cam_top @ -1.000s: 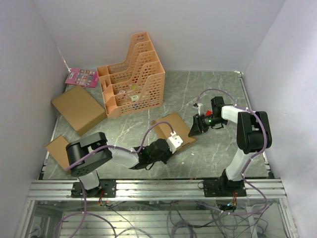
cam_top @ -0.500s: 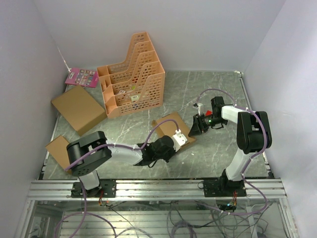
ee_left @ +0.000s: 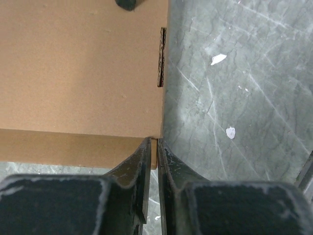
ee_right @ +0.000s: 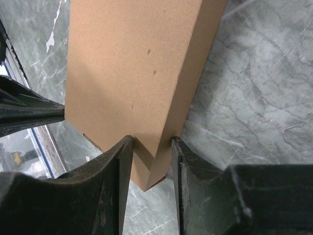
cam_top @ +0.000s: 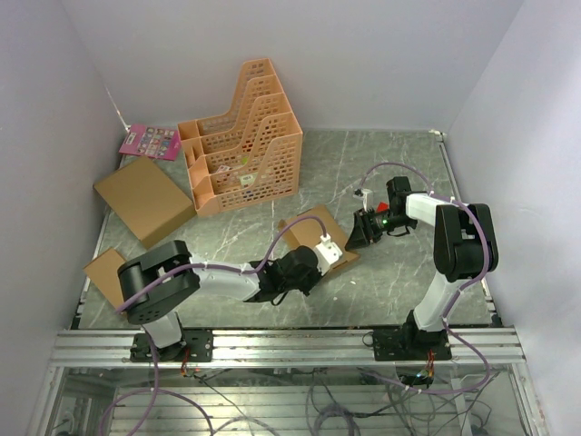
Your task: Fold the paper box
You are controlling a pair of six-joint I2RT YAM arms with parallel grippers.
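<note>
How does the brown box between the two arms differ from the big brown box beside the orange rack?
The paper box looks smaller than the larger box. The paper box has the right arm's fingers clasping one end and the left arm's fingers at a corner; the larger box lies untouched. Both are plain brown cardboard, lying flat.

From high at the near edge, we look down over the whole table (cam_top: 381, 163). Our two wrist cameras look closely at the paper box (cam_top: 313, 227) from opposite ends; all views share it.
</note>
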